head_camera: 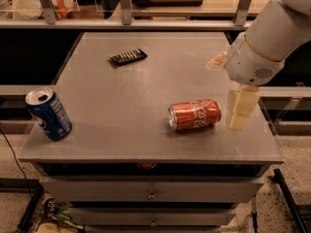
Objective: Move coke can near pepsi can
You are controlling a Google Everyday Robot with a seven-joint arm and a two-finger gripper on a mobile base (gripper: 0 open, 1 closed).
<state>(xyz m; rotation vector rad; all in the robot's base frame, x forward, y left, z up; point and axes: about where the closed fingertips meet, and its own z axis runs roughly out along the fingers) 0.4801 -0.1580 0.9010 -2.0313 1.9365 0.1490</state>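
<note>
The coke can lies on its side on the grey table, right of the middle, with its silver end facing left. The pepsi can stands upright at the table's front left corner, far from the coke can. My gripper hangs from the white arm just to the right of the coke can, well above the table top and a small gap away from the can. It holds nothing that I can see.
A flat black rectangular object lies at the back left of the table. Drawers sit under the table top. A counter with railing posts runs behind the table.
</note>
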